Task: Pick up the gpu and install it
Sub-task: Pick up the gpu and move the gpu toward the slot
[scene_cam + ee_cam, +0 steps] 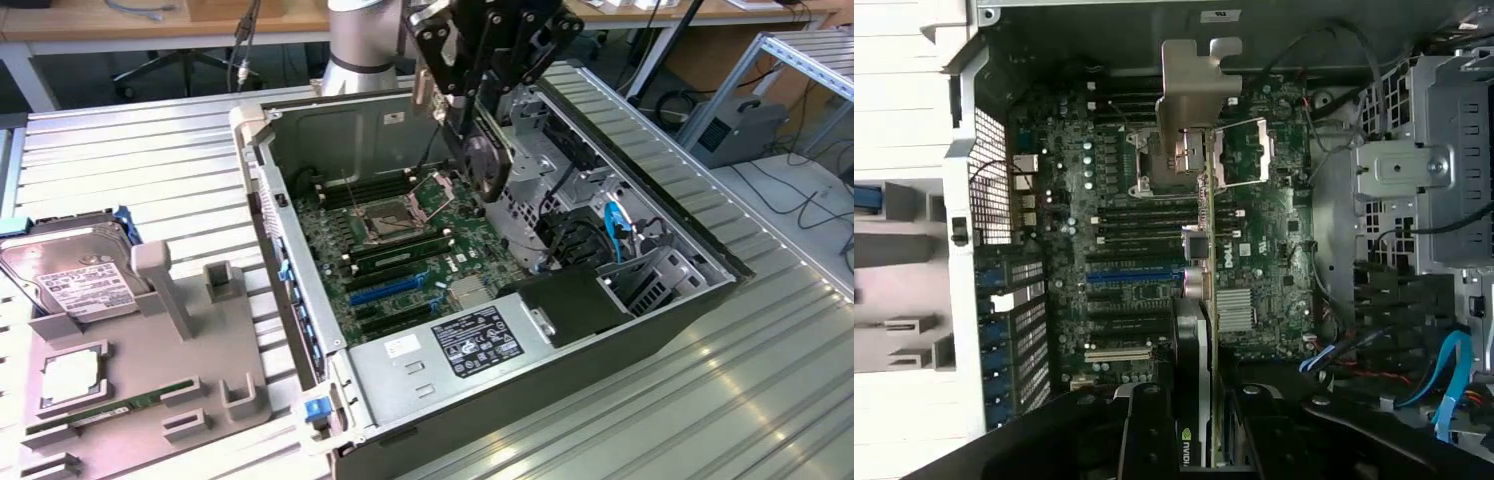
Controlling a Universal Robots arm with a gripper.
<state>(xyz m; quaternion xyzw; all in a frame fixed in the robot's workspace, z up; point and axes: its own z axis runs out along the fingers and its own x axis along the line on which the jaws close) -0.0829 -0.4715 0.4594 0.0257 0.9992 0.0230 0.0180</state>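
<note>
The gpu (pixel 483 165) is pinched on edge by the gripper (pixel 470 100), above the motherboard (pixel 400 250) in the open case (pixel 667 320). Its length should be lined up with the blue slot (pixel 1134 272), bracket (pixel 1189 85) turned toward the rear grille (pixel 994 190)

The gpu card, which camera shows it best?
The exterior view: the gpu hangs in the gripper above the open case, dark face showing. The wrist view sees it edge-on: silvery bracket and thin green edge.

One gpu (pixel 483 160); one computer case (pixel 334 130); one hard drive (pixel 74 270)
</note>
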